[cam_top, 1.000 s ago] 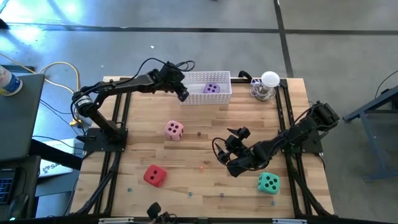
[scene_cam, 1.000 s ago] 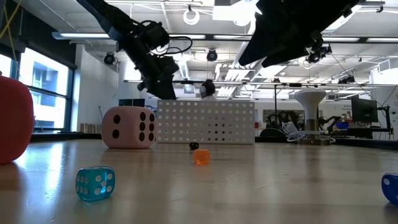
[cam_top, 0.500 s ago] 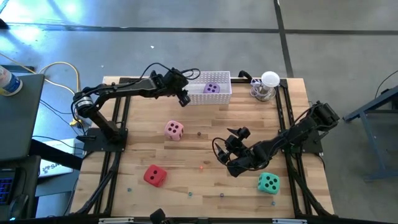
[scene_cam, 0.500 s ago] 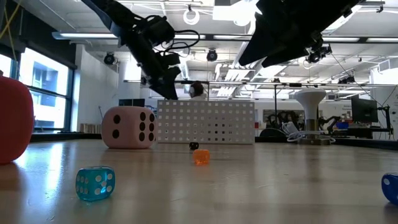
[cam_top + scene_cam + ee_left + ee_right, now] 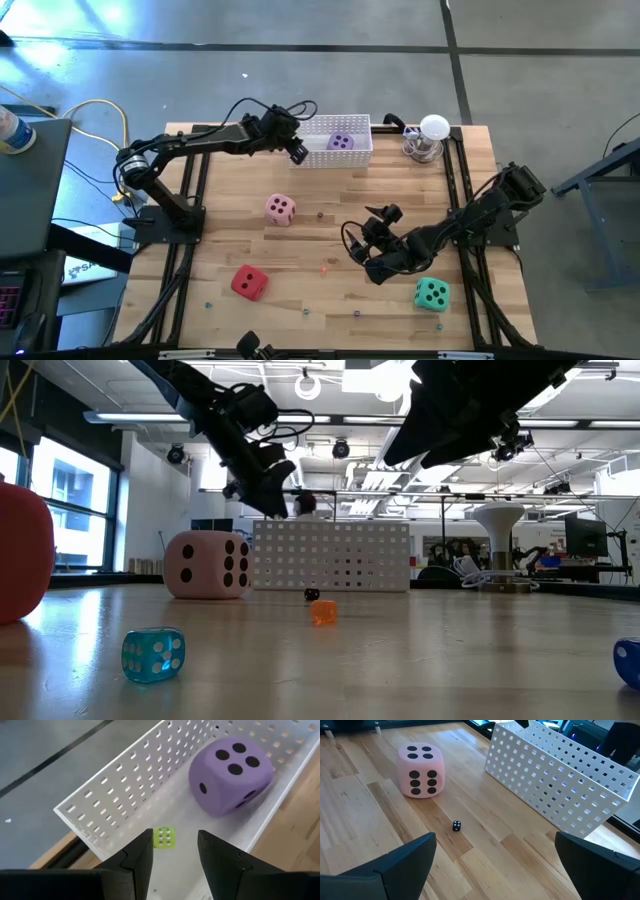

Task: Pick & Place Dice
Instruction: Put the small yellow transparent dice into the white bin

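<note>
We've got one of four home: the purple die (image 5: 341,142) sits inside the white basket (image 5: 356,157) up at twelve o'clock on the table (image 5: 330,225), with a tiny green die (image 5: 164,837) lying on the basket floor just beside it. Three are left, by our count. The pink die (image 5: 280,209) rests out on the boards toward ten o'clock of centre, the red die (image 5: 248,282) waits down at seven o'clock, and the teal die (image 5: 432,294) sits at five o'clock. Our left gripper (image 5: 297,152) hangs over the basket's nine o'clock end, and the wrist view shows its fingers (image 5: 138,858) parted with nothing between them; the little green die shows in the gap below, and the purple die lies well beyond the tips, toward the basket's far end. Our right gripper (image 5: 368,238) hovers high near table centre, fingers (image 5: 402,857) spread wide and empty, looking out at the pink die and a tiny black die (image 5: 456,825) on the wood, with the basket wall beyond. The teal die lies just behind that arm, at about four o'clock from the gripper, so we judge pink or teal the likeliest next pick.
</note>
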Tool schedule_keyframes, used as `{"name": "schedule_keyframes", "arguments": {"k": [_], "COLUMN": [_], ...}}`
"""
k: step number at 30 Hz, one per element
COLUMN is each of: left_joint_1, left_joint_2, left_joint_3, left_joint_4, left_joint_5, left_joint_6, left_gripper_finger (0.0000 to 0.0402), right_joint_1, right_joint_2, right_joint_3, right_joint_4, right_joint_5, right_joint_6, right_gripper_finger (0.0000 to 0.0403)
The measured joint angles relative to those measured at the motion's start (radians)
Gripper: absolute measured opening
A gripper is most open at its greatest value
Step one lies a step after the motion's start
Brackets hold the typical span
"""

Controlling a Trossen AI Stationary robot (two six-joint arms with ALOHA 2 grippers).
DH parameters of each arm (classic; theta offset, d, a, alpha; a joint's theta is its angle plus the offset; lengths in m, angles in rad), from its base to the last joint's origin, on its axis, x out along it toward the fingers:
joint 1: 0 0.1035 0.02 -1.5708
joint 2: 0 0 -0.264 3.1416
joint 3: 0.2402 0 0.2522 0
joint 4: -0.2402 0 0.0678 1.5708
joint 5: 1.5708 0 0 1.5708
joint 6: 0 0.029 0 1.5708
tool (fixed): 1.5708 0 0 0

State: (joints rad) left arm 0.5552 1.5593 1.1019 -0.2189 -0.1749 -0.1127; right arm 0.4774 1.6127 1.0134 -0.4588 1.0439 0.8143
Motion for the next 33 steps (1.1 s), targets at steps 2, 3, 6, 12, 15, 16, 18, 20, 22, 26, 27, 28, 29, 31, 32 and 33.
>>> {"name": "schedule_keyframes", "arguments": {"k": [2, 3, 6, 12, 15, 16, 18, 20, 22, 26, 27, 28, 29, 31, 32, 33], "left_joint_1": [0.0, 0.0, 0.0, 0.0, 0.0, 0.0, -0.003, -0.004, 0.0, 0.0, 0.0, 0.0, 0.0, 0.0, 0.0, 0.0], "left_joint_2": [0.0, 0.0, 0.0, 0.0, 0.0, 0.0, 0.0, 0.0, 0.0, 0.0, 0.0, 0.0, 0.0, 0.0, 0.0, 0.0], "left_joint_3": [0.0, 0.0, 0.0, 0.0, 0.0, 0.0, 0.0, 0.0, 0.0, 0.0, 0.0, 0.0, 0.0, 0.0, 0.0, 0.0], "left_joint_4": [-0.008, -0.009, -0.009, -0.01, -0.006, -0.006, -0.005, -0.002, 0.002, 0.014, 0.018, 0.018, 0.018, 0.021, 0.023, 0.022], "left_joint_5": [-0.002, -0.002, -0.003, 0.028, 0.108, 0.133, 0.145, 0.145, 0.144, 0.144, 0.144, 0.144, 0.144, 0.144, 0.144, 0.144], "left_joint_6": [0.009, 0.011, 0.055, 0.067, 0.12, 0.145, 0.161, 0.154, 0.17, 0.169, 0.167, 0.166, 0.169, 0.168, 0.168, 0.167], "left_gripper_finger": [0.0148, 0.0148, 0.0148, 0.0148, 0.0148, 0.0148, 0.0148, 0.0148, 0.0148, 0.0148, 0.0149, 0.0152, 0.0156, 0.0171, 0.018, 0.0191], "right_joint_1": [0.0, 0.0, 0.0, 0.0, 0.0, 0.0, 0.0, 0.0, 0.0, 0.0, 0.0, 0.0, 0.0, 0.0, 0.0, 0.0], "right_joint_2": [0.0, 0.0, 0.0, 0.0, 0.0, 0.0, 0.0, 0.0, 0.0, 0.0, 0.0, 0.0, 0.0, 0.0, 0.0, 0.0], "right_joint_3": [0.0, 0.0, 0.0, 0.0, 0.0, 0.0, 0.0, 0.0, 0.0, 0.0, 0.0, 0.0, 0.0, 0.0, 0.0, 0.0], "right_joint_4": [0.0, 0.0, 0.0, 0.0, 0.0, 0.0, 0.0, 0.0, 0.0, 0.0, 0.0, 0.0, 0.0, 0.0, 0.0, 0.0], "right_joint_5": [0.0, 0.0, 0.0, -0.004, -0.004, -0.004, -0.004, -0.004, -0.004, -0.004, -0.004, -0.004, -0.004, -0.004, -0.004, -0.004], "right_joint_6": [0.0, 0.0, 0.0, 0.0, 0.0, 0.0, 0.0, 0.0, 0.0, 0.0, 0.0, 0.0, 0.0, 0.0, 0.0, 0.0], "right_gripper_finger": [0.04, 0.04, 0.04, 0.04, 0.04, 0.04, 0.04, 0.04, 0.04, 0.04, 0.04, 0.04, 0.04, 0.04, 0.04, 0.04]}}
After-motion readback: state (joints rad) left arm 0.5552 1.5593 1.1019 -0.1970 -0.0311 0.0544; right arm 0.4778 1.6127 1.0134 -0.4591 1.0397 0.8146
